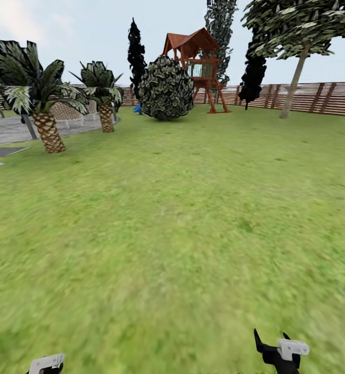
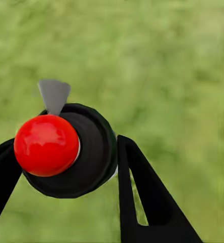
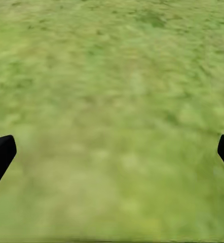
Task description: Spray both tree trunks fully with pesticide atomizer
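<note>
In the left wrist view the pesticide atomizer (image 2: pixel 86 152), a black round body with a red ball top and a grey nozzle, sits between the two black fingers of my left gripper (image 2: pixel 66 152), which is shut on it above the grass. A white part of the left gripper (image 1: pixel 47 362) shows at the head view's lower edge. My right gripper (image 1: pixel 271 342) hangs low on the right, open, with nothing but grass between the fingertips (image 3: pixel 1 152). One tree (image 1: pixel 297 26) with a leaning beige trunk (image 1: pixel 294 85) stands far off at the right by the fence.
Wide green lawn (image 1: pixel 183 218) stretches ahead. Two short palms (image 1: pixel 47 124) stand at the left beside a paved patch (image 1: pixel 6 132). A round shrub (image 1: pixel 166 89), a wooden play tower (image 1: pixel 201 65) and dark conifers (image 1: pixel 136 54) line the back, before a slatted fence (image 1: pixel 328 97).
</note>
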